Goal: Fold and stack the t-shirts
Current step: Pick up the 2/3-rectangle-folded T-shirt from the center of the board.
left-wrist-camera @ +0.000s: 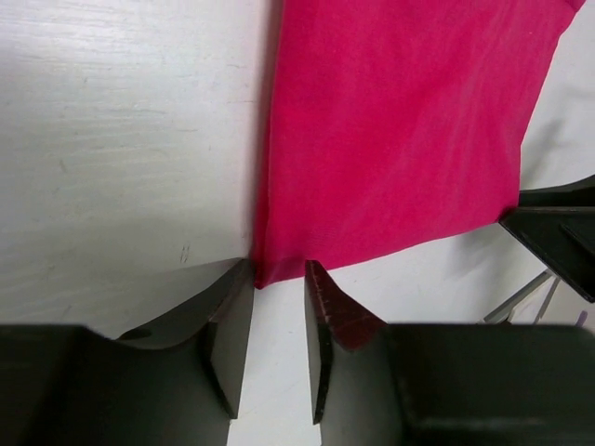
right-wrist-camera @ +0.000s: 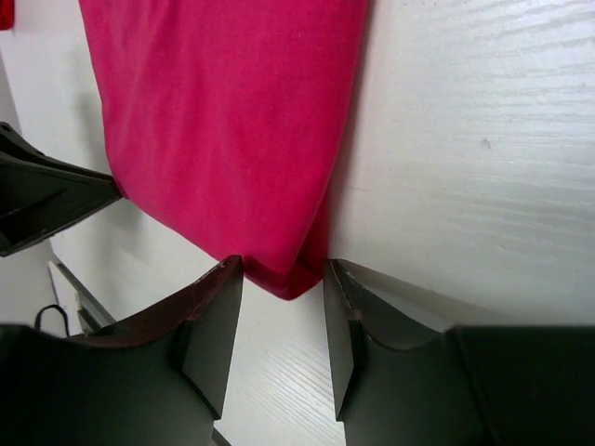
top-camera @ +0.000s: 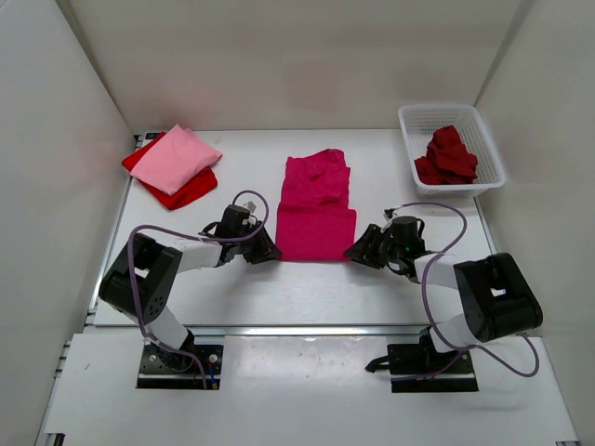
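The magenta t-shirt [top-camera: 316, 209] lies in the middle of the worktop [top-camera: 232, 293] as a long strip running from near to far, smooth at its near end and rumpled at its far end. My left gripper [top-camera: 263, 251] sits at its near left corner and my right gripper [top-camera: 361, 252] at its near right corner. Both have their jaws spread, with the cloth corner lying at the fingertips but not pinched. The light pink t-shirt [top-camera: 178, 158] rests folded on the bright red t-shirt [top-camera: 193, 192] near the far left corner. The dark red t-shirt [top-camera: 451, 155] is crumpled in the basket [top-camera: 409, 116] at the far right corner.

I judge the step in hand to be the crosswise fold of the magenta one, about halfway through the task. The next move calls for both jaws to slide a little further over their corners, catch every layer, press together evenly, then drag the shirt by its near corners toward the near edge of the worktop without skewing it.
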`<state>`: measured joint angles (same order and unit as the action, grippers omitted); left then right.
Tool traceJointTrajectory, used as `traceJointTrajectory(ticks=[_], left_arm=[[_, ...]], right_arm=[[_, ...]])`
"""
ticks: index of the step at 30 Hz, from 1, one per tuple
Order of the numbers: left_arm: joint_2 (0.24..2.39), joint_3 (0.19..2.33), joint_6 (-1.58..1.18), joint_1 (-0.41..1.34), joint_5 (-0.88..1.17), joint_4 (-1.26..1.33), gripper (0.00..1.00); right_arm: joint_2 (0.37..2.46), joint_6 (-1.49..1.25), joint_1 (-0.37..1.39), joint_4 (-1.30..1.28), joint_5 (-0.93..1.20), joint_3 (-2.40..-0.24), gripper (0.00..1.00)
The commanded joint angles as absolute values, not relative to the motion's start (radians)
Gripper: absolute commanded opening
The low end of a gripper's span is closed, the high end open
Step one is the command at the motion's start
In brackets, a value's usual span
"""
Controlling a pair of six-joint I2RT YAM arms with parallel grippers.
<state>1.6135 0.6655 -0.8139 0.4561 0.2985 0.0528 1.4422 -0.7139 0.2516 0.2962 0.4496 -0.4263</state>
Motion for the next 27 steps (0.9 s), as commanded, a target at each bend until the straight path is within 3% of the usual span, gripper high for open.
traceJointTrajectory(ticks=[1, 6, 7, 10, 11, 12, 19, 24, 27], left_arm=[[1.654, 0.637, -0.818, 0.466, 0.267, 0.041, 0.39], [1.672, 0.638, -0.818, 0.474, 0.255, 0.046, 0.32], [1.672, 0.64, -0.822, 0.476, 0.25, 0.049, 0.29], [1.671, 0.656, -0.808, 0.477, 0.245, 0.037, 0.12], [1.661, 0.654, -0.799, 0.486, 0.23, 0.009, 0.02], [1.658, 0.67, -0.793, 0.486, 0.227, 0.0, 0.0], [1.439, 0.597, -0.672, 0.574, 0.198, -0.228, 0.0], [1.073, 0.434, -0.664, 0.56, 0.279, -0.427, 0.0], [0.889, 0.512, -0.651, 0.54, 0.267, -0.589, 0.0]], right_arm=[[1.5, -0.736, 0.242, 0.336, 0.431, -0.4, 0.38], [1.502, -0.779, 0.232, 0.403, 0.448, -0.364, 0.21], [1.506, -0.781, 0.227, 0.405, 0.445, -0.362, 0.13], [1.509, -0.773, 0.224, 0.4, 0.445, -0.371, 0.0], [1.508, -0.77, 0.229, 0.391, 0.445, -0.373, 0.01], [1.496, -0.764, 0.232, 0.385, 0.445, -0.373, 0.0], [1.243, -0.791, 0.386, 0.181, 0.338, -0.262, 0.0], [0.897, -0.865, 0.625, -0.102, 0.207, -0.206, 0.0], [0.734, -0.887, 0.68, -0.28, 0.17, -0.268, 0.0]])
